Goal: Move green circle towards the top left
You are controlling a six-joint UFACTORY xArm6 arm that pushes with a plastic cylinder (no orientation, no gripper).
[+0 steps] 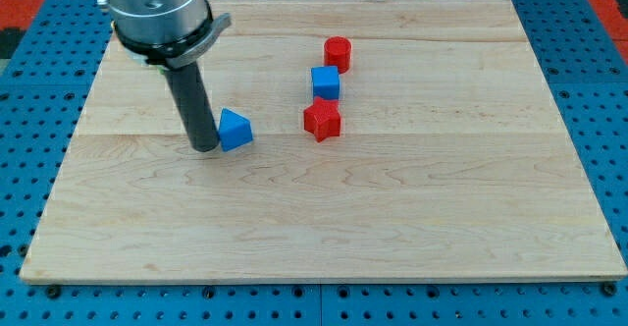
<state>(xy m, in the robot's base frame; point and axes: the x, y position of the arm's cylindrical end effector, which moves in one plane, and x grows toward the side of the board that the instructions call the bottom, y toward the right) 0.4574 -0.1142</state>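
Note:
Only a bit of the green circle shows behind the arm, at the view's upper left. My tip [205, 146] rests on the wooden board [324, 228] at the view's left of centre. It stands right beside a blue triangle block [234, 130], on that block's left side, touching or almost touching it. The arm's grey body [157, 12] covers the board's top left corner, so anything under it is hidden.
A red cylinder [338, 53], a blue cube [326, 81] and a red star-shaped block [322, 120] stand in a close column at the view's top centre. The board lies on a blue pegboard table [589, 90].

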